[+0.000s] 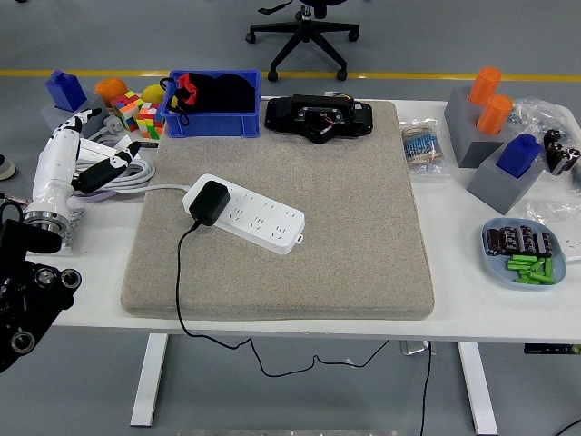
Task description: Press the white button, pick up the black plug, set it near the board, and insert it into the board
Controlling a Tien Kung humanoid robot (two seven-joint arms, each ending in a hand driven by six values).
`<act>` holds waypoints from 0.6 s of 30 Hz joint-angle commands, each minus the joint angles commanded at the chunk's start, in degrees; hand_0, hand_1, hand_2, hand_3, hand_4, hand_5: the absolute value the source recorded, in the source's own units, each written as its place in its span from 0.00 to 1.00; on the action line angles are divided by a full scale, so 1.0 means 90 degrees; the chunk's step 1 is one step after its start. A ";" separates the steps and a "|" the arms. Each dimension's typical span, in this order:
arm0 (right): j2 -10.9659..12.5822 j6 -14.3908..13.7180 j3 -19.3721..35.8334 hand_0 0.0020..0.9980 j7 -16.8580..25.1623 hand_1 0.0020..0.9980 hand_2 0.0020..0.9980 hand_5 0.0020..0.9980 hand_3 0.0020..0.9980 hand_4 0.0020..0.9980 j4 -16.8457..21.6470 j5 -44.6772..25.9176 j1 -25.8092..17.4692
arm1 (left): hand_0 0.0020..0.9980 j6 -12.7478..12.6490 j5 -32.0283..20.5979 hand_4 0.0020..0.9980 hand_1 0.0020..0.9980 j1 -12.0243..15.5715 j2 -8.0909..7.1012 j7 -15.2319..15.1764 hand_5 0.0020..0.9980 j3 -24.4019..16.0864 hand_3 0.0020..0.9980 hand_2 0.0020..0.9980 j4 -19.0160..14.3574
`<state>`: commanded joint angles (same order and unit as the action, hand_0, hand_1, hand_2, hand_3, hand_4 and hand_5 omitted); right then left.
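Black against white, the black plug sits seated in the left end of the white power strip, which lies on the beige mat with its long axis running from upper left down to lower right. The left hand hovers well apart to the left, off the mat over the surface, fingers loosely extended and holding nothing. The plug lies to its right and slightly nearer the robot. The right hand is out of view, so the left seems better placed.
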<state>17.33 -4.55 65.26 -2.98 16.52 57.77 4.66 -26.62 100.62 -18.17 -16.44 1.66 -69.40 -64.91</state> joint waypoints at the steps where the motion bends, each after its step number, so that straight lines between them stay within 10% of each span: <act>1: -0.0008 0.0001 0.0019 0.60 -0.0003 0.58 0.57 0.36 0.58 0.65 -0.0002 0.0009 0.0005 | 1.00 -0.0002 0.0004 0.86 0.99 0.0026 0.0005 -0.0005 0.62 -0.0047 0.85 0.94 -0.0008; 18: -0.0183 0.0075 0.0517 0.60 -0.0122 0.58 0.57 0.36 0.58 0.65 -0.0008 0.0346 0.0018 | 1.00 -0.0240 -0.0176 0.85 0.98 0.0245 0.0038 -0.0355 0.58 -0.0275 0.83 0.93 -0.0093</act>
<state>15.68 -3.88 69.91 -4.08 16.45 60.88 4.83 -28.78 99.03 -15.96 -16.10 -1.54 -71.88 -65.74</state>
